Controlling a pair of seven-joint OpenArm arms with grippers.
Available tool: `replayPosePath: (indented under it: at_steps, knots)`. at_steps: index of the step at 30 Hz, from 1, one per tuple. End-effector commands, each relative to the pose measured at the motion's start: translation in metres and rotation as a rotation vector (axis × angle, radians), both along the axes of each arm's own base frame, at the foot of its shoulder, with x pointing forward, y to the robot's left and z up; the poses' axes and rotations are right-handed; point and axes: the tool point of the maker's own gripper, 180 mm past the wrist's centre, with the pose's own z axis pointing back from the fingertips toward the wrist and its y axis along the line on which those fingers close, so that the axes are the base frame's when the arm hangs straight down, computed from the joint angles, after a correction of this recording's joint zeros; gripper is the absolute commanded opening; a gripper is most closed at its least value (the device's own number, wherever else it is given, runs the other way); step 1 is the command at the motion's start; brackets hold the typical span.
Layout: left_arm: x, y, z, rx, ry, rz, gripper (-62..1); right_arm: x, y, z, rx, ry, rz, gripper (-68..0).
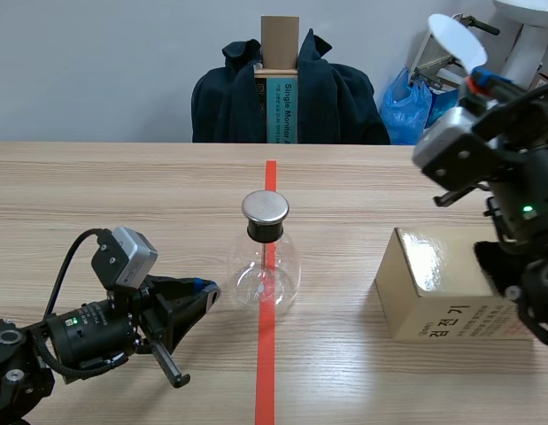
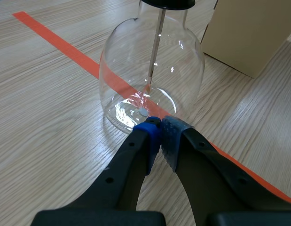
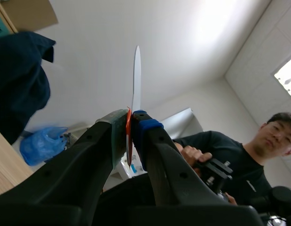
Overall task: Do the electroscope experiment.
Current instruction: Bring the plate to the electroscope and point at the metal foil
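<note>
Two hands are in play, and I take them from my left side across. My left gripper lies low over the table, its fingers pressed together on nothing, tips aimed at the base of the glass flask. In its wrist view the left gripper sits just beside the flask; I cannot tell whether it touches the glass.

The flask stands upright on the red tape line, near the middle of the table. Its metal cap faces up, and a thin rod runs straight down inside from it. So the flask's long axis is vertical, and the cap is open from above and from the sides.

Right of the flask, well apart from it, stands a cardboard box.

Above and past the box is my right gripper, raised high and pinching a white paddle (edge-on in the wrist view). There the right gripper clamps an orange-red part at the foot of the paddle, which points up and away from the table. A person is seen beyond it.

Everything turns on this, I judge: the cap lies down and to the left of the paddle. My left hand is nearer the flask but empty, so the right arm must carry the paddle over the box and down toward the cap.
</note>
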Motion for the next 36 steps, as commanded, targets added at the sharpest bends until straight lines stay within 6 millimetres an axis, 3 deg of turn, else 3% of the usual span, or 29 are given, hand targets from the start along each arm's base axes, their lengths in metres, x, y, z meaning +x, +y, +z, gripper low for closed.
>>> replayPosePath:
  at_steps: [1,6,14,22,32,36]
  knots:
    - [0.009,-0.002,0.013,-0.026,-0.038,0.005,-56.9,0.005,0.007,0.015,0.001,-0.06,0.006,-66.7]
    - [0.009,-0.002,0.013,-0.026,-0.037,0.006,-56.9,0.008,0.048,-0.006,-0.045,-0.036,0.085,-66.7]
    - [0.009,-0.002,0.012,-0.025,-0.037,0.005,-56.9,-0.017,0.1,-0.034,-0.188,-0.004,0.236,-66.7]
    - [0.009,-0.002,0.013,-0.025,-0.038,0.005,-56.8,-0.037,0.109,-0.067,-0.262,0.094,0.296,-66.7]
    - [0.009,-0.002,0.013,-0.024,-0.038,0.006,-56.8,-0.042,0.107,-0.076,-0.292,0.121,0.308,-66.7]
    - [0.009,-0.002,0.013,-0.024,-0.038,0.006,-56.8,-0.05,0.115,-0.077,-0.304,0.109,0.366,-66.7]
